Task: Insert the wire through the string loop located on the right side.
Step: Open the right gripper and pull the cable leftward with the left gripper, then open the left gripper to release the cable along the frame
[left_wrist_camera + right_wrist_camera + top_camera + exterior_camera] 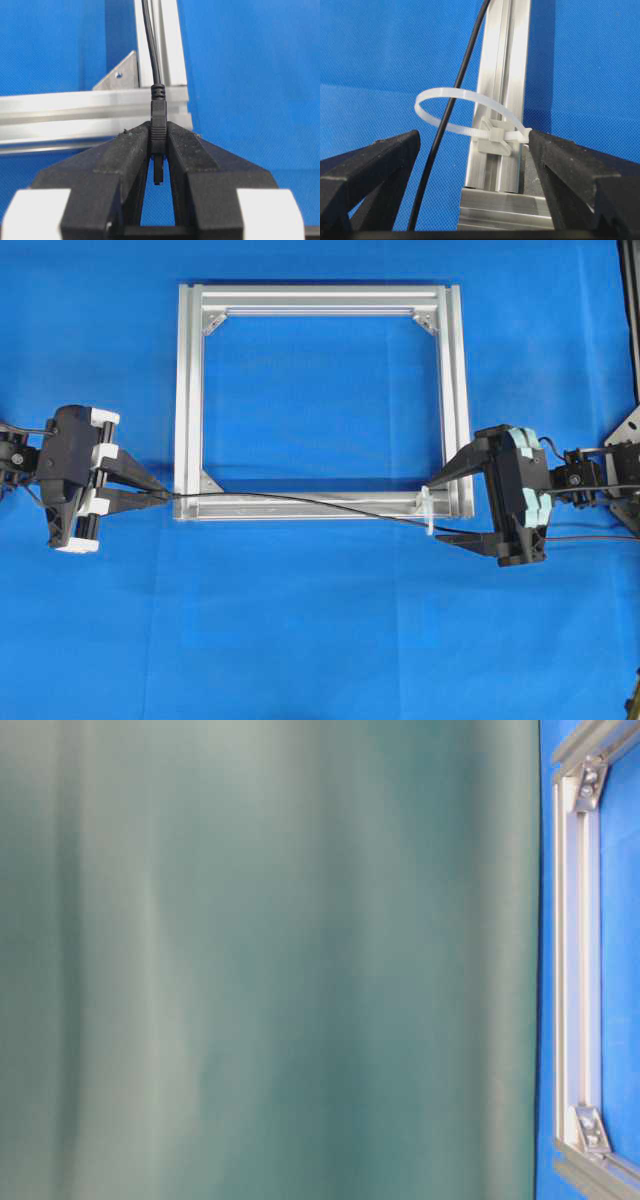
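here the left hand point(160, 492) is sitting at the near left corner of the aluminium frame point(188, 390), its black fingers point(125, 150) pinching together on the plug end of the wire point(300, 500). in the left wrist view the plug is standing upright between the pads, its tip poking down into the gap below them, and the thin black cable is running away along the frame rail.

the wire is lying along the near rail of the frame, crossing to the right corner, where it is passing through the string loop point(465, 112). in the right wrist view the black cable is plainly threading inside the whitish loop, which is standing out sideways from the rail on its small clip.

the right hand point(442, 508) is spreading wide, one finger at each side of the loop and nothing held between them. the frame is resting flat on the blue worktop point(320, 640).
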